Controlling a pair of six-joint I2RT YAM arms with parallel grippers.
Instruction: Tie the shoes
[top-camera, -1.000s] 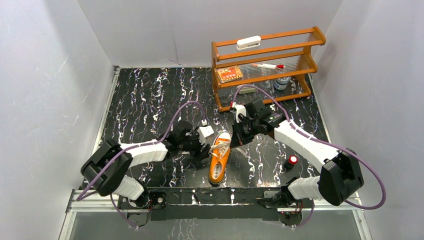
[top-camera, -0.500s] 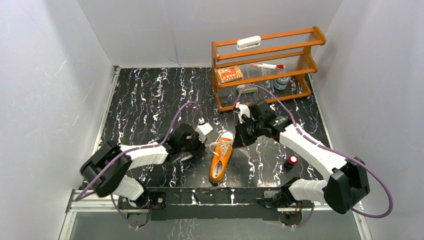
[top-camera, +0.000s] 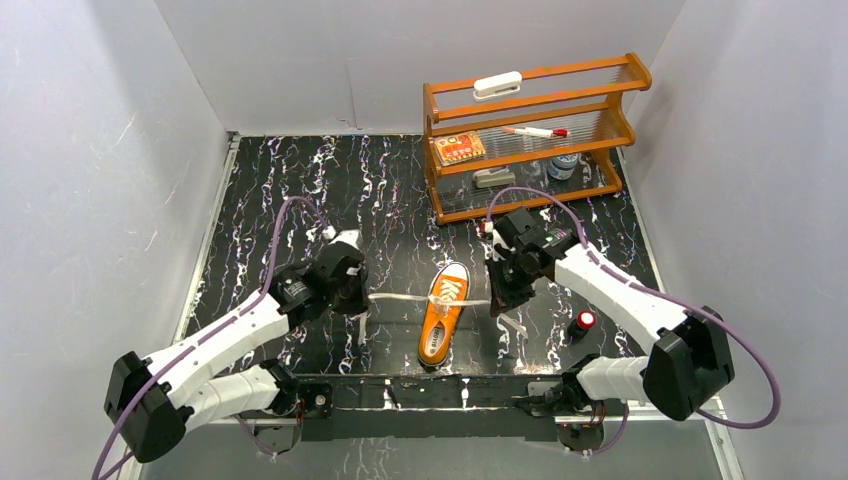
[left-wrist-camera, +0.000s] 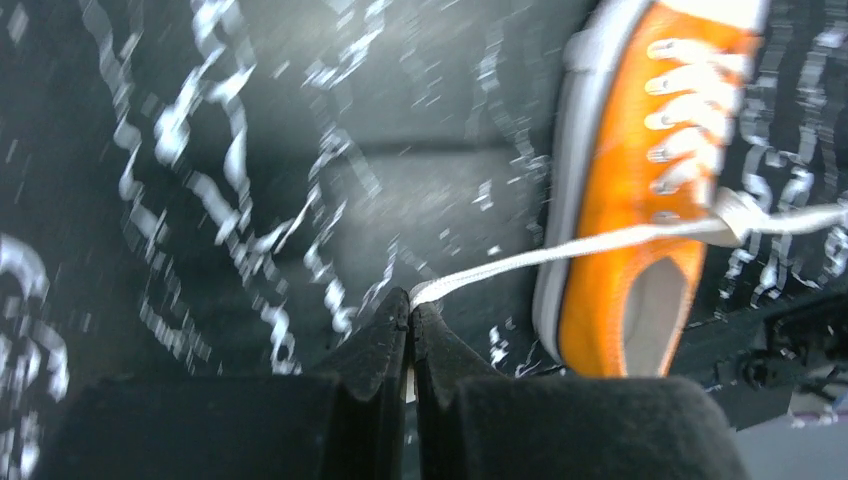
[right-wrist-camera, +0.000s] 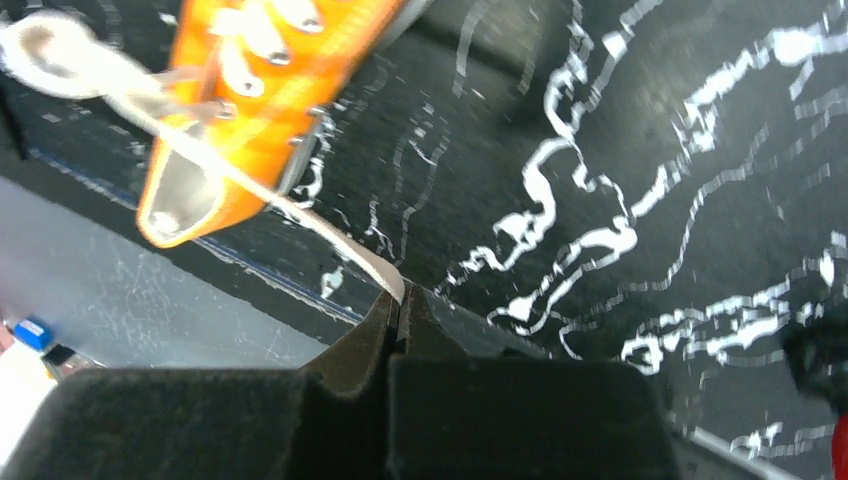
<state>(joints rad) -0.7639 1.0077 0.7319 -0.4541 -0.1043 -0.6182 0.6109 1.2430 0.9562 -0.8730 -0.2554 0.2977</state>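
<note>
An orange sneaker (top-camera: 438, 322) with a white sole lies at the table's near middle, toe pointing away. Its white laces (top-camera: 400, 298) stretch taut to both sides from a crossing over the tongue. My left gripper (top-camera: 360, 300) is to the left of the shoe, shut on the left lace (left-wrist-camera: 520, 262), fingertips (left-wrist-camera: 411, 303) pinched together. To the right of the shoe, my right gripper (top-camera: 497, 298) is shut on the right lace (right-wrist-camera: 320, 225), which enters its closed tips (right-wrist-camera: 403, 298). The shoe (left-wrist-camera: 625, 200) shows in both wrist views (right-wrist-camera: 255, 110). Loose lace ends hang below each gripper.
A wooden shelf rack (top-camera: 530, 140) stands at the back right, holding a pen, a small box and other items. A small red-capped object (top-camera: 583, 321) sits on the table near the right arm. White walls close in both sides.
The left gripper closed on the left lace and swung away to the left, pulling it straight. The right gripper drew its lace out to the right and nearer. The laces now run taut.
</note>
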